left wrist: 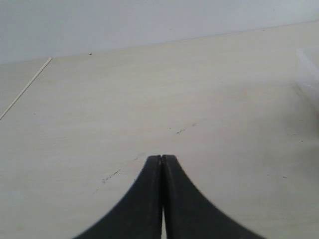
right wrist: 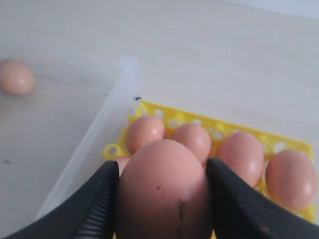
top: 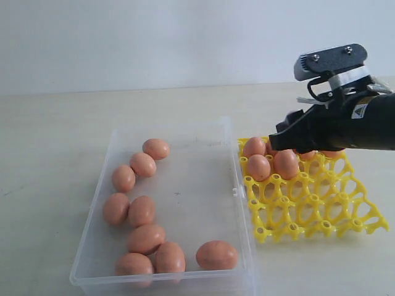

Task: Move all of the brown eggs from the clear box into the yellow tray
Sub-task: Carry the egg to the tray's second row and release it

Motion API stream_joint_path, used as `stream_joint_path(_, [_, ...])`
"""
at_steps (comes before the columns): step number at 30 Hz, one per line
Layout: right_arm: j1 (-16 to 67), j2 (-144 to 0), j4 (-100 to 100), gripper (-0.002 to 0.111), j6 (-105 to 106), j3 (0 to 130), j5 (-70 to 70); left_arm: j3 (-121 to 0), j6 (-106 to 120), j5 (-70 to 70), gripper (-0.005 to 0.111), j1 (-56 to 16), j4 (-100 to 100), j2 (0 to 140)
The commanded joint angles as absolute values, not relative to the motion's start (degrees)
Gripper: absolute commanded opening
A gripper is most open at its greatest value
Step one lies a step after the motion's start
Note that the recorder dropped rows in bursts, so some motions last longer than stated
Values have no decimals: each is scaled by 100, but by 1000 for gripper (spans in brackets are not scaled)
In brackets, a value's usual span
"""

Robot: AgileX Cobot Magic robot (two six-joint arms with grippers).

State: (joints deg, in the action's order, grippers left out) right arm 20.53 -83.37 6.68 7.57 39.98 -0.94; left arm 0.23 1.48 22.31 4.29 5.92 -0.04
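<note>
Several brown eggs (top: 142,164) lie in the clear box (top: 242,203), mostly along its left side and front. To its right lies the yellow tray (top: 315,209), with several eggs (top: 258,167) in its far cups. My right gripper (top: 287,142) hovers over that far part of the tray. It is shut on one brown egg (right wrist: 162,191), which is pinched between the two black fingers (right wrist: 102,199). The tray eggs (right wrist: 144,132) show just beyond the held egg. My left gripper (left wrist: 162,158) is shut and empty over bare table, and does not show in the exterior view.
The clear box's wall (right wrist: 99,129) runs close beside the tray's edge (right wrist: 149,107). One egg (right wrist: 16,76) lies on the box floor in the right wrist view. The near cups of the tray (top: 333,225) hold nothing. Pale tabletop (top: 55,123) surrounds both.
</note>
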Motion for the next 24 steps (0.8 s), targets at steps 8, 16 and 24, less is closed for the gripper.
stream_joint_path(8, [1491, -8703, 652, 0, 591, 3961, -167, 0, 124, 2179, 0, 400, 590, 0])
stream_joint_path(16, [1491, -9190, 630, 0, 643, 3961, 52, 0, 124, 2179, 0, 400, 590, 0])
stream_joint_path(24, [1326, -9504, 630, 0, 643, 3961, 335, 0, 124, 2179, 0, 400, 590, 0])
